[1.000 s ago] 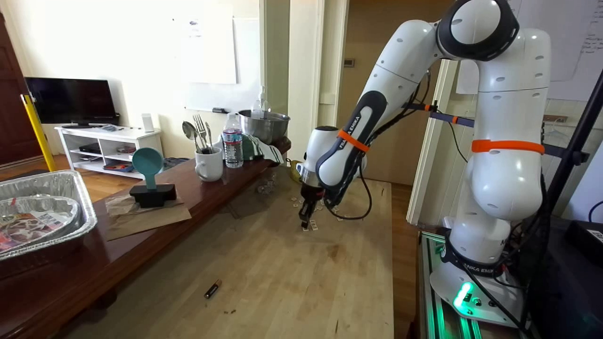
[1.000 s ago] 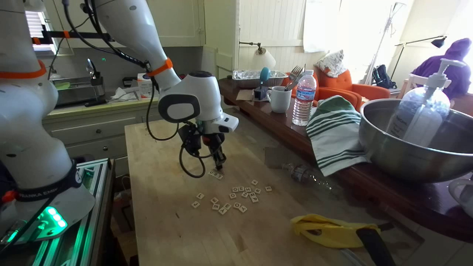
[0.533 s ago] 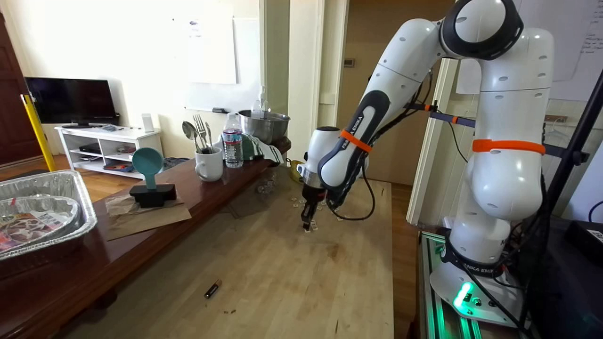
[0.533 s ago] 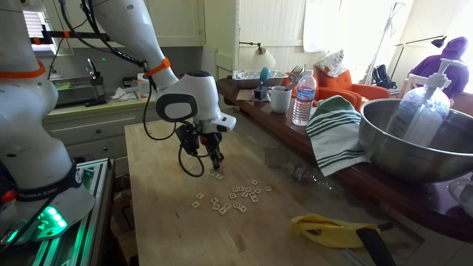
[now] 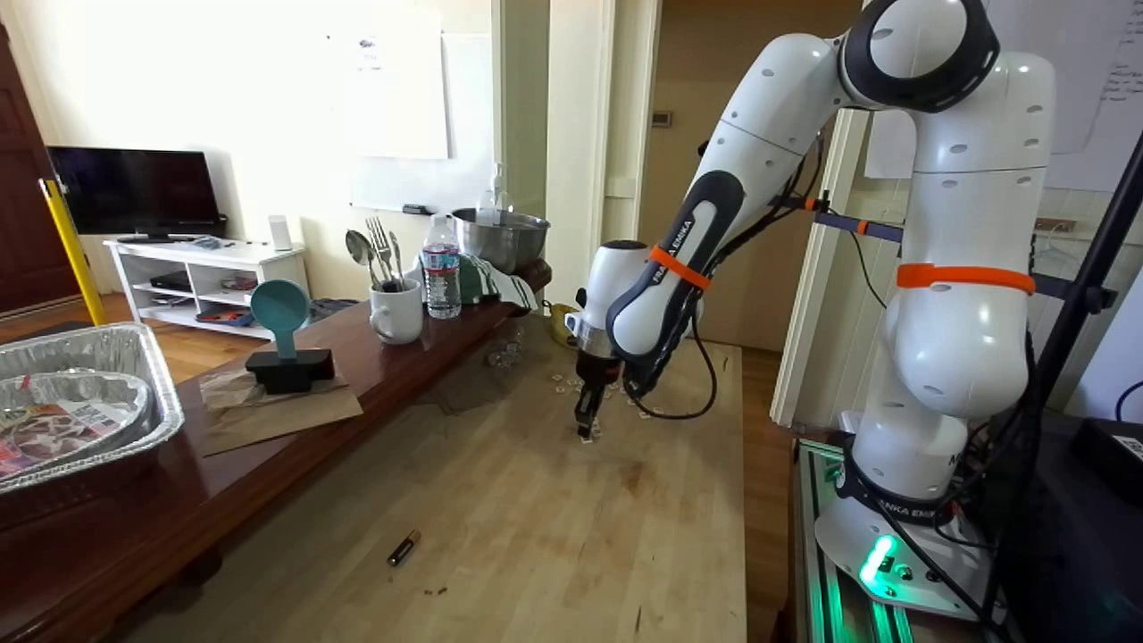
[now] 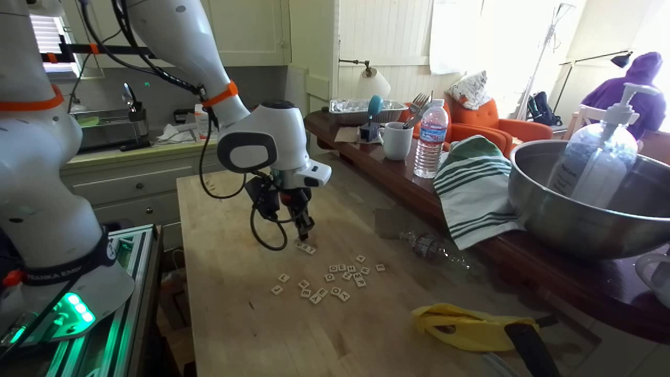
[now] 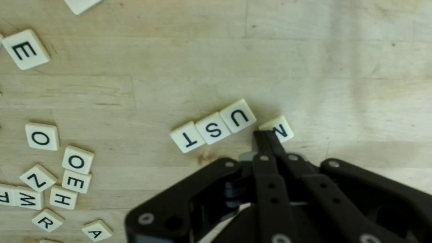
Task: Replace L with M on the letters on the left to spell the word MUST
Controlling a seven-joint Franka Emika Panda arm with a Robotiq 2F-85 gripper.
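Note:
My gripper is shut, its black fingertips together with nothing between them. In the wrist view the fingertips cover part of the M tile, whose letter shows only in part. A narrow gap separates this tile from the U tile. The S tile and T tile join U in a slanted, touching row. In both exterior views the gripper is low at the row's end. Two loose tiles, seemingly L tiles, lie apart from the row in an exterior view.
Several loose letter tiles lie scattered on the wooden table. A clear plastic bottle and a yellow item lie beyond them. A battery lies on the table. A raised dark wood ledge runs along one side.
The gripper has moved slightly toward the U, S, T row, staying low and shut. The pale tile at its fingertips appears to have shifted with it, narrowing the space to the row.

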